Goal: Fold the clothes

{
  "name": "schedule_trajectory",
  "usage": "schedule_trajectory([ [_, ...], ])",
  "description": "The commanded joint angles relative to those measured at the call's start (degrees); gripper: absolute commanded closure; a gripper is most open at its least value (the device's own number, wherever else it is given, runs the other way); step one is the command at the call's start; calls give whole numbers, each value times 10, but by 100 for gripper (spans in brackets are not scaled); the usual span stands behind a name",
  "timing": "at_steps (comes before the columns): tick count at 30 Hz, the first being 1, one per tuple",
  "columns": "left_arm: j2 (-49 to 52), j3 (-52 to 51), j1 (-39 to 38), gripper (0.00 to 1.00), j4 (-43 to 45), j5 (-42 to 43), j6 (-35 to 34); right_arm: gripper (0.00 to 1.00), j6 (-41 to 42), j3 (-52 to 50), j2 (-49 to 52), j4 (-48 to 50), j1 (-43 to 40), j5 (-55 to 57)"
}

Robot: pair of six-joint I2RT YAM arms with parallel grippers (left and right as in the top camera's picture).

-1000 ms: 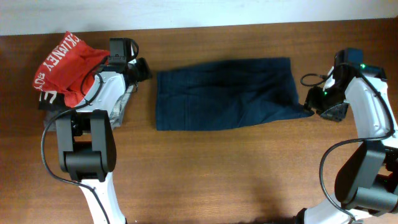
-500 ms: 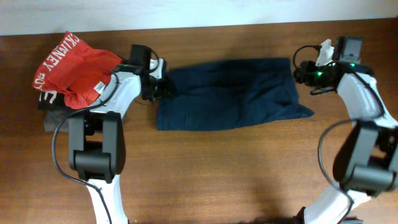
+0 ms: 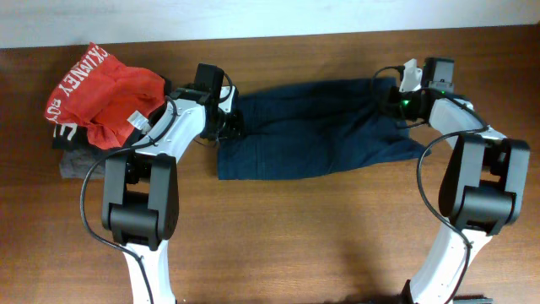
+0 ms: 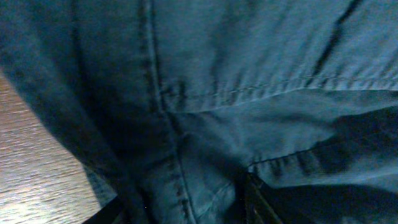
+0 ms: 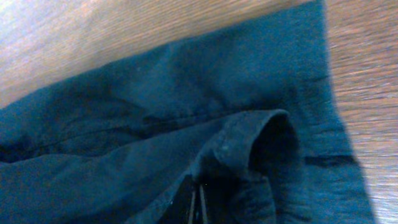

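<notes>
Because the large dark navy-blue garment of soft cloth [image 3: 312, 127], lying on the wooden counter [image 3: 295, 236], looks light and limp, its folds and edges seem best to hold: the right end effector [image 3: 394, 100] pinches a raised fold, the left end effector [image 3: 231, 127] stands half-spread at the left edge.

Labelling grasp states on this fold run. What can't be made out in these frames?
Left gripper: left wrist view cuts its fingers at the bottom edge; overhead, its own wrist covers them. Open or gripping the navy garment: unclear.
Right gripper: shut on a raised fold; right wrist view's bottom edge cuts off how much cloth is caught.
Grey garment: overhead, mostly under the red garment and left arm.
</notes>
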Motion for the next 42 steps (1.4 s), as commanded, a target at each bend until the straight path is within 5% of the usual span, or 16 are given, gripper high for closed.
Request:
schedule_trajectory([
  [1,9,3,0,53,-7,-31,10,96,3,55,-52,-15,-31,-9],
  [8,9,3,0,56,-4,-47,10,96,3,107,-78,-22,-46,-10],
  [12,9,3,0,38,-3,-47,10,96,4,107,-62,-21,-39,27],
  [16,9,3,0,33,-3,-47,10,94,4,107,-33,-21,-35,108],
  [19,9,3,0,30,-3,-45,10,29,4,107,-16,-19,-39,138],
  [22,9,3,0,28,-3,-31,10,16,4,107,-17,-63,-50,134],
  [27,9,3,3,28,-4,1,8,26,-26,107,-58,-148,-70,66],
  [33,3,14,45,29,-18,144,3,74,-71,107,-130,-230,-55,-84],
  [34,2,20,59,40,-15,227,9,91,-71,107,-142,-263,-43,-75],
  [35,2,24,65,48,-12,270,21,96,-71,107,-144,-279,-36,-67],
  [39,2,25,70,88,18,346,60,96,-34,101,-127,-327,-7,33],
  [42,2,25,51,100,43,346,102,96,17,85,-108,-339,2,115],
])
